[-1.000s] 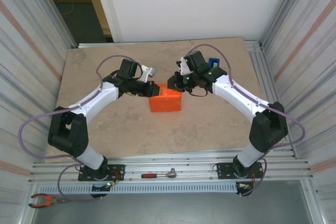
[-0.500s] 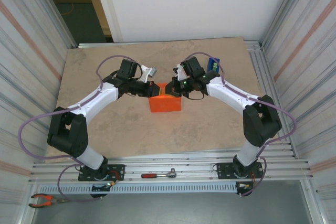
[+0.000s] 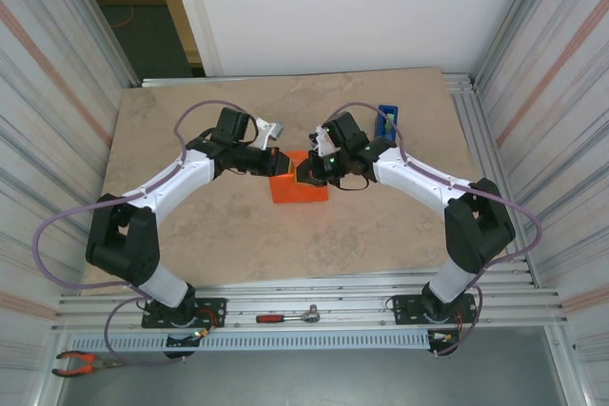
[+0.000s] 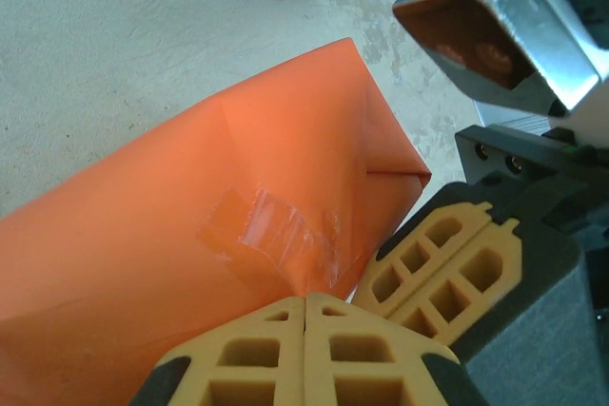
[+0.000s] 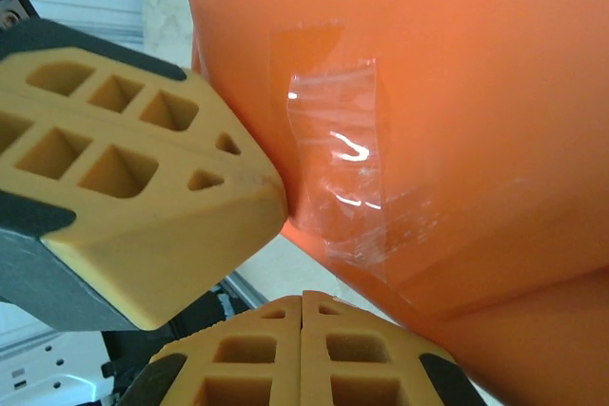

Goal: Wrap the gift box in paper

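The left gripper (image 4: 304, 316) is closed on nothing, its tips at the taped end of the paper (image 4: 171, 235); the right gripper (image 5: 303, 316) is likewise closed and empty, nosing the same end just beside it. Clear tape (image 5: 347, 178) bridges the fold there. The gift box is hidden inside this orange parcel, mid-table, the blue tape dispenser (image 3: 386, 119) well apart. The paper looks thin, slick and easily creased over a light, stiff box: better to press flat on faces and pinch only folded flaps

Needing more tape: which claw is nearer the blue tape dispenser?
Right. At the orange parcel's back edge, the right claw is on the dispenser's side, the left claw just beyond it.
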